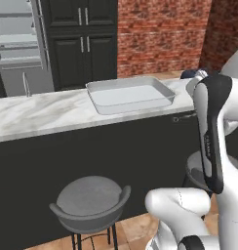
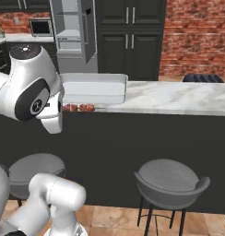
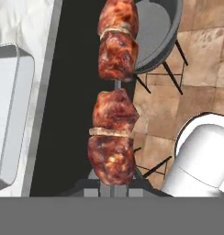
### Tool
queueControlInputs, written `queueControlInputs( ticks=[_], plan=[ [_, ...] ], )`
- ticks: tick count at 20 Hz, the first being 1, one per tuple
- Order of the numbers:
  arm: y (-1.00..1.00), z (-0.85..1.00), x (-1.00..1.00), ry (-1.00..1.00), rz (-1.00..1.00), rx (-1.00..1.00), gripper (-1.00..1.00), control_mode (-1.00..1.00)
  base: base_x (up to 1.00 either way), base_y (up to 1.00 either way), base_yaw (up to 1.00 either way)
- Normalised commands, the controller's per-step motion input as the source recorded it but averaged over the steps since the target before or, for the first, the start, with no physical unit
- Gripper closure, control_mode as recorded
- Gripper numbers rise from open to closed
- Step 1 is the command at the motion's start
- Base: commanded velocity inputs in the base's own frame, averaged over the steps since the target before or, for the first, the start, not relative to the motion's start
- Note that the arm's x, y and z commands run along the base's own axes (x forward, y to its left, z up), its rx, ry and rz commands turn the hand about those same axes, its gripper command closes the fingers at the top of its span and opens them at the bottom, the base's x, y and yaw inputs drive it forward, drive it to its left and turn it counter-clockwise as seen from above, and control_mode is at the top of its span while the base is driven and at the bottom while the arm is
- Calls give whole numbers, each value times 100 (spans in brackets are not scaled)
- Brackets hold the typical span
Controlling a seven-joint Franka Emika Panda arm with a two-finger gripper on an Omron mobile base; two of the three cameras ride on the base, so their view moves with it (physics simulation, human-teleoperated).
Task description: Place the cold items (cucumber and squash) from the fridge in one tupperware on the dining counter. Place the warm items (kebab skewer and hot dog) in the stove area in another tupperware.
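My gripper (image 3: 112, 185) is shut on the kebab skewer (image 3: 112, 137), holding its near end. The skewer, with several browned meat chunks, points away from the hand over the counter's dark front and a stool. In the right base view the meat chunks (image 2: 79, 107) show just off the counter's front edge, beside my arm. A clear grey tupperware (image 1: 130, 95) (image 2: 93, 87) stands empty on the marble dining counter (image 1: 48, 114) (image 2: 179, 97). Its corner (image 3: 13, 114) lies left of the skewer in the hand view.
Grey stools stand in front of the counter (image 1: 91, 200) (image 2: 169, 179) (image 3: 155, 32). The fridge (image 1: 18, 44) (image 2: 73, 27) is open behind the counter, beside dark cabinets and a brick wall. A dark object (image 2: 202, 78) sits at the counter's far side.
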Motion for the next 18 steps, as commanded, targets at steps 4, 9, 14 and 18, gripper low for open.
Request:
queueControlInputs(
  ticks=[4,9,14,18],
  plan=[
    [41,18,100,33,0,0,100,-100,0,0,0],
    [52,-13,100,22,0,0,100,-100,0,0,0],
    [49,-29,99,6,0,-1,100,-100,0,0,0],
    [36,-40,84,0,-3,-1,100,-100,0,0,0]
  ],
)
